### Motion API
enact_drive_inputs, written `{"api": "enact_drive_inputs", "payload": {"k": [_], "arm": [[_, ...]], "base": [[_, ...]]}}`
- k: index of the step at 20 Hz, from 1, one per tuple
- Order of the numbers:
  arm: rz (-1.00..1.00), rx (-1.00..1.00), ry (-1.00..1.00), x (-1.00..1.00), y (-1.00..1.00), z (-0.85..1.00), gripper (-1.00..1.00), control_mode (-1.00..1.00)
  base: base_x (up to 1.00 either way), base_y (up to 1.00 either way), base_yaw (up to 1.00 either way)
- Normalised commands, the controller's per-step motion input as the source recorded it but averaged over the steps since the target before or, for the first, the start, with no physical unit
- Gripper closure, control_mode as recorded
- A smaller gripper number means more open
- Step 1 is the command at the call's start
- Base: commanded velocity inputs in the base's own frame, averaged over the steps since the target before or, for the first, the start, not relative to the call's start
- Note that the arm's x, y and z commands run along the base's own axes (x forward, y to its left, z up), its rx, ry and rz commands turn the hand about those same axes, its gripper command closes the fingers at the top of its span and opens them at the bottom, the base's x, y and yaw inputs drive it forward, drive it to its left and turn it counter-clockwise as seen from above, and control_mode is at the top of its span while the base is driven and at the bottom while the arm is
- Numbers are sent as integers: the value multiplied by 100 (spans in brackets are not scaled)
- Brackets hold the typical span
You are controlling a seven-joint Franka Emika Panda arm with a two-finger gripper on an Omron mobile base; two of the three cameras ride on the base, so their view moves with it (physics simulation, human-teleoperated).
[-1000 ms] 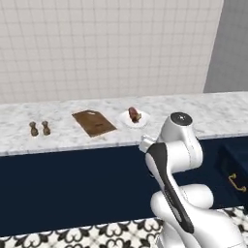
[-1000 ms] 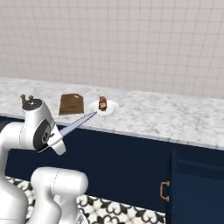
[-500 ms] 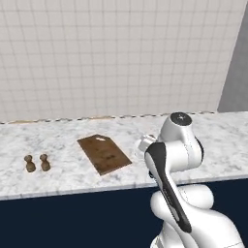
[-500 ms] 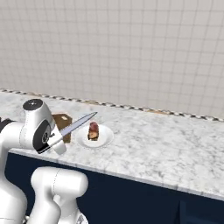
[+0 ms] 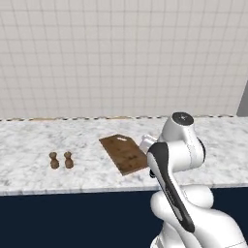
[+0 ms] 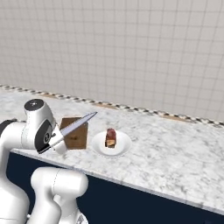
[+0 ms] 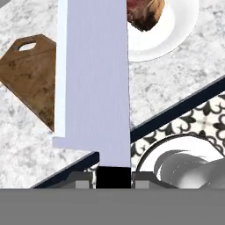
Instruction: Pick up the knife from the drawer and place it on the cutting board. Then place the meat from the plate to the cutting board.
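Item: gripper (image 7: 113, 176), closed on the black handle of the knife (image 7: 94, 74), blade filling the hand view's centre, cutting board (image 7: 33, 77) at left, meat (image 7: 143, 13) on plate (image 7: 169, 35) at top; risk: blade overshooting onto the plate; change: bench (image 6: 175, 153) looming closer, base having driven in.

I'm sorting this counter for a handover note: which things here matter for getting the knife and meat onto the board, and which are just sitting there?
In the job:
- knife, held in the shut gripper
- cutting board
- meat
- plate, under the meat

Just lying about:
- two brown shakers, left of the board
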Motion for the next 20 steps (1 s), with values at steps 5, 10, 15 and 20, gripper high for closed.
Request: {"api": "enact_drive_inputs", "payload": {"k": [5,10,15,20], "arm": [[0,0,0,0,0,0,100,100],[10,5,5,45,-43,2,100,-100],[37,-2,20,79,-29,14,100,-100],[58,-22,25,34,1,-16,100,-100]], "base": [[57,57,-2],[29,-3,0],[0,0,0],[0,0,0]]}}
